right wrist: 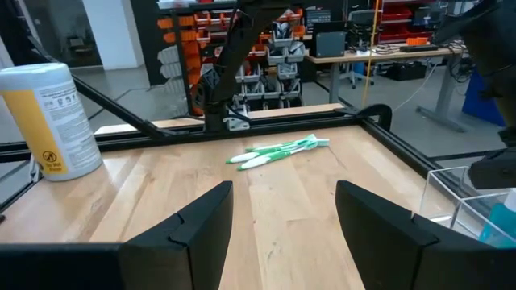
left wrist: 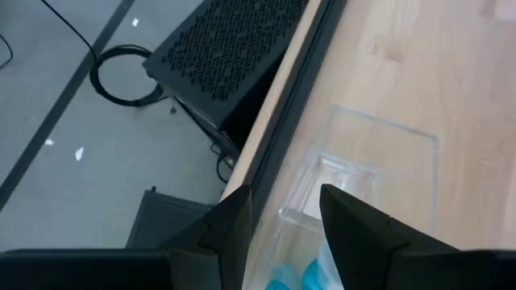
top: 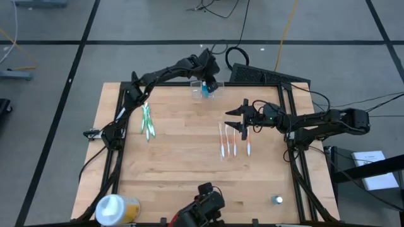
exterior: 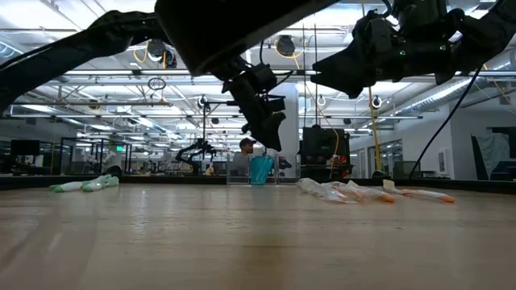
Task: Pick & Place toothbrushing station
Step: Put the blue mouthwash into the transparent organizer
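Observation:
The clear plastic toothbrushing station (top: 201, 91) stands on its base at the table's far edge, with something blue (exterior: 260, 169) inside it. It also shows in the left wrist view (left wrist: 379, 153) and the right wrist view (right wrist: 463, 197). My left gripper (top: 210, 84) hangs open just above it, and its fingers (left wrist: 234, 225) stand over the station's middle without touching it. My right gripper (top: 235, 120) is open and empty above the table's right middle, over several orange-and-white toothbrushes (top: 228, 142).
Green toothbrushes (top: 147, 123) lie at the left middle. A round white-and-yellow tub (top: 115, 208) stands at the near left corner. A small object (top: 276, 200) sits near the right front. A black perforated box (top: 252, 74) lies beyond the far edge.

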### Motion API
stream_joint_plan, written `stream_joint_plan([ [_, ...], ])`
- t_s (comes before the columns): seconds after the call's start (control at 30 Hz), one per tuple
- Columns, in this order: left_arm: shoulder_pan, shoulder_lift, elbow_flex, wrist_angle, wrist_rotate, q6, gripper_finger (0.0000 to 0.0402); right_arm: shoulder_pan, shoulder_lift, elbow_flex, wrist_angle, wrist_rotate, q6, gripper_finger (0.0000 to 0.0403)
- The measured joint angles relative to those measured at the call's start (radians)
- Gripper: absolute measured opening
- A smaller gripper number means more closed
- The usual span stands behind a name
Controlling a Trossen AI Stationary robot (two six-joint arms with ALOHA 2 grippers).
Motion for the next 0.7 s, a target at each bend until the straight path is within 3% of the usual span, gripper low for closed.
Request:
stream_joint_plan([
  [0.33, -0.009, -0.013, 0.003, -0.053, -0.066, 0.021, 0.0157, 0.000, 0.000, 0.000, 0.007, 0.000, -0.005, 0.0210],
  [0.7, -0.010, -0.013, 0.003, -0.109, -0.067, 0.023, 0.0157, 0.000, 0.000, 0.000, 0.007, 0.000, -0.023, 0.0210],
])
